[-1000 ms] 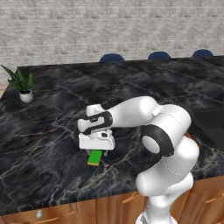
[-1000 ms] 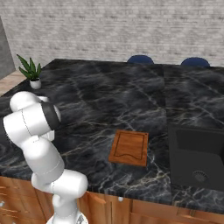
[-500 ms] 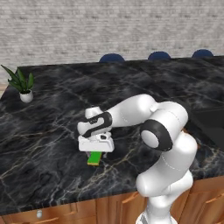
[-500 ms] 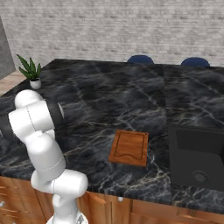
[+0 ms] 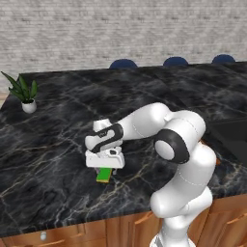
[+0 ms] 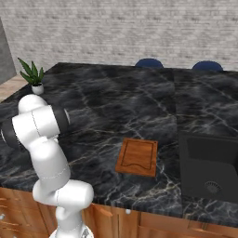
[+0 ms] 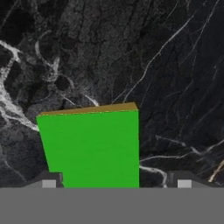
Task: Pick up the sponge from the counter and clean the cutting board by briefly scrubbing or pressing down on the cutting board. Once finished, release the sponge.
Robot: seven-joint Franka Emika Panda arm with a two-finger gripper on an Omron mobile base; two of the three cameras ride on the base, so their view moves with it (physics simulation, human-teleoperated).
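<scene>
The green sponge [image 7: 92,144], with a thin yellow layer on its underside, lies flat on the black marble counter [image 5: 48,144]. My gripper [image 7: 116,181] is down over it and open. One fingertip [image 7: 49,180] sits at the sponge's left edge, and the other [image 7: 183,180] stands apart from its right edge. From the left base view, the white hand covers only the far end of the sponge [image 5: 103,174], with the gripper [image 5: 103,166] just above the slab. The reddish-brown cutting board [image 6: 137,156] lies far to the right, near the counter's front edge.
A potted plant [image 5: 24,91] stands at the counter's far left corner. A dark sink [image 6: 209,167] lies right of the board. Blue stool tops [image 5: 123,63] show behind the counter, below a brick wall. The sponge lies close to the counter's front edge.
The hand has sunk a little lower over the sponge, and the arm's elbow has shifted slightly. The sponge and the board have not moved.
</scene>
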